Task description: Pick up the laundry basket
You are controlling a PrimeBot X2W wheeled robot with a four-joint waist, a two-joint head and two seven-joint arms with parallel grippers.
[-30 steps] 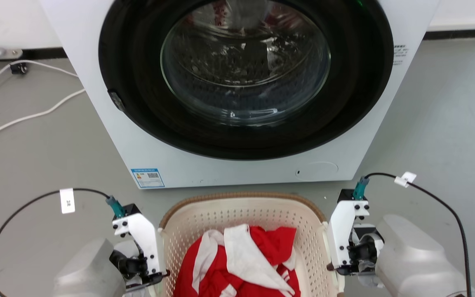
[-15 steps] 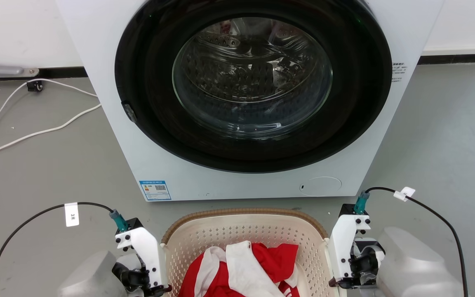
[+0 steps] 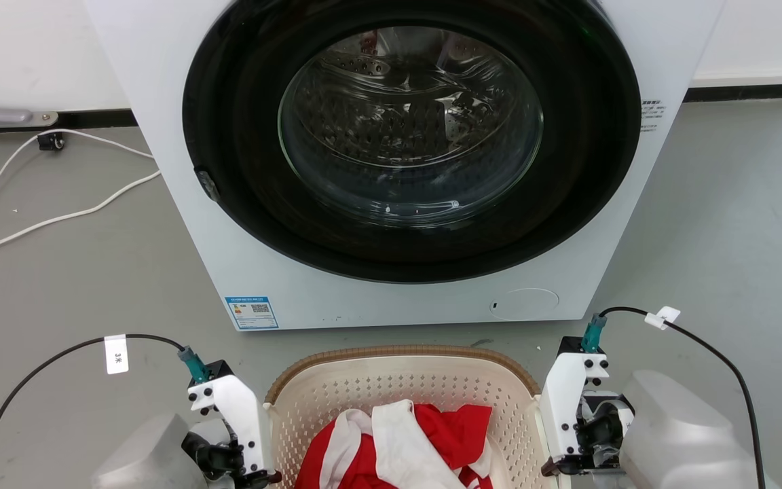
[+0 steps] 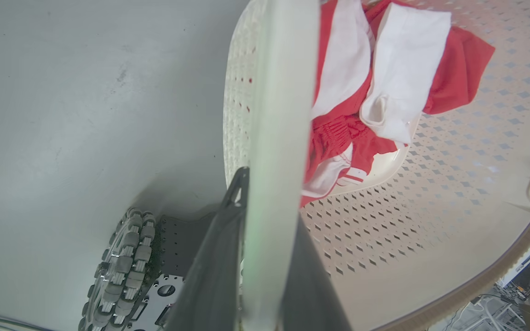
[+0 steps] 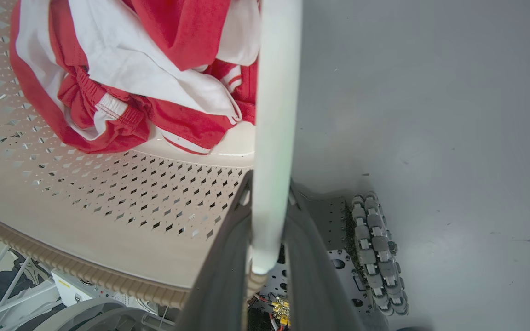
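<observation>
The laundry basket [image 3: 398,354], cream perforated plastic with a brown woven-look rim, sits at the bottom centre of the head view just in front of the washing machine. A red and white garment [image 3: 404,441] lies inside it. My left gripper [image 4: 269,197] is shut on the basket's white left side handle [image 4: 276,115], one dark finger on each side. My right gripper [image 5: 269,184] is shut the same way on the white right side handle [image 5: 276,92]. In the head view both grippers [image 3: 262,472] [image 3: 548,465] flank the basket's sides, fingers pointing down.
A white front-loading washing machine [image 3: 391,299] with its round glass door [image 3: 408,129] shut stands right behind the basket. White cables [image 3: 58,217] lie on the grey floor at the left. My base's roller wheels [image 4: 122,271] [image 5: 377,257] sit below the handles.
The whole head picture has shifted, so the camera moved. Both grippers hold the handles as before. The strip of floor between basket rim and washing machine looks slightly wider.
</observation>
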